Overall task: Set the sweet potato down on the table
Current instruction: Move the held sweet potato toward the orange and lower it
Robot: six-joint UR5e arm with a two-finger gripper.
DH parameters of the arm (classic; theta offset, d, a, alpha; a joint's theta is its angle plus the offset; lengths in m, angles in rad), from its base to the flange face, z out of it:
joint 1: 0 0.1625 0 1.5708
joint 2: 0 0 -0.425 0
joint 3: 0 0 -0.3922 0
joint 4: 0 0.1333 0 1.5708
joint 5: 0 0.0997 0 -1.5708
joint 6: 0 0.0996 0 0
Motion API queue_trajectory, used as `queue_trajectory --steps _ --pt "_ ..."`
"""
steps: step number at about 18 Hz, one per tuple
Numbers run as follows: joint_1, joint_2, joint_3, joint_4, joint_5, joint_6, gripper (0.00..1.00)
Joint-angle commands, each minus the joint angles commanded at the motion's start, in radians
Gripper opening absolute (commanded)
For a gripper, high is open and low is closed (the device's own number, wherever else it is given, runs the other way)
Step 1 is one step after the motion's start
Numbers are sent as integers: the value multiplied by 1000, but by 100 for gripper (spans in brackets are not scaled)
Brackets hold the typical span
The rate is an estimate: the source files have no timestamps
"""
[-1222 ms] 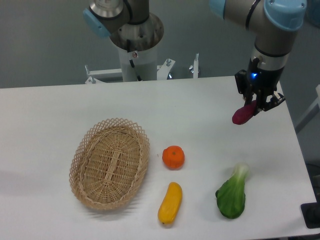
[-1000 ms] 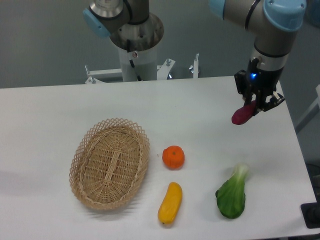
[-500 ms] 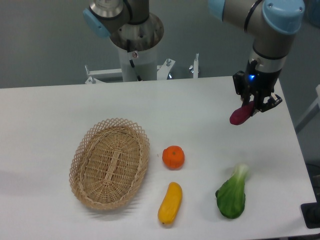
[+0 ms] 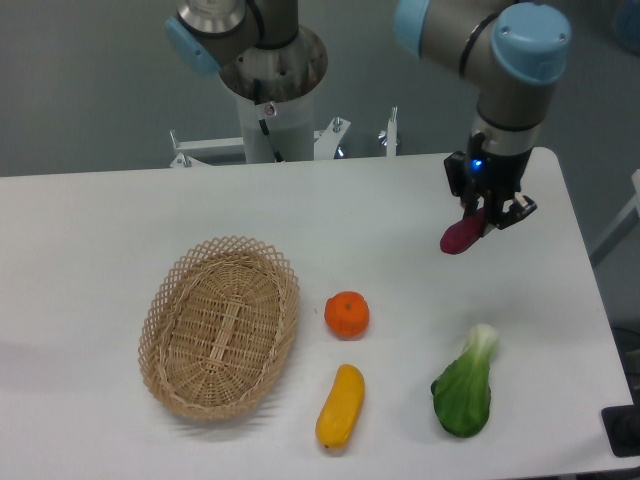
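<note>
Reddish-purple against the white tabletop, the sweet potato (image 4: 460,235) hangs in the grasp of the gripper (image 4: 487,215), whose two dark fingers (image 4: 476,219) are closed narrowly on the tuber's upper end. The free end tilts down and to the left in the fixed camera's view. The low tip hangs well clear of the table (image 4: 90,230). The tuber sits over the far right part of the table, near the back edge.

A blue indicator light (image 4: 477,164) glows on the wrist of the grey arm (image 4: 505,95), which reaches in from the top right with pale blue joint caps. The arm's pale pedestal (image 4: 270,110) stands behind the table at centre.

Closer to the camera, a woven wicker basket (image 4: 218,325) lies on the left half of the table. Just right of it rests a round orange fruit (image 4: 346,313), and in front of that a yellow squash (image 4: 340,405), lying lengthwise toward the front edge. A green leafy bok choy (image 4: 466,385) rests at front right, well apart from the held tuber and almost directly in front of it. All four lie separate from one another.
</note>
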Motion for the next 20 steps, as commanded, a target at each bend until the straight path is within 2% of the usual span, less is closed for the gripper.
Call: queue_trajectory --steps 2,4,7,9,11,13,15,20 --pt "-2 -3 -34 52 2 -70 22" --pt "-11 -15 -43 101 0 -228 22" --pt "-15 -86 -57 166 0 -422 22" --pt "-18 -116 -88 219 12 -434 22" --pt "-37 -139 -103 246 35 -434 22" --pt "-54 -166 -105 247 54 -419 23" --pt "-89 -192 -94 247 57 -346 23" --pt "-92 -210 -111 249 58 -304 26"
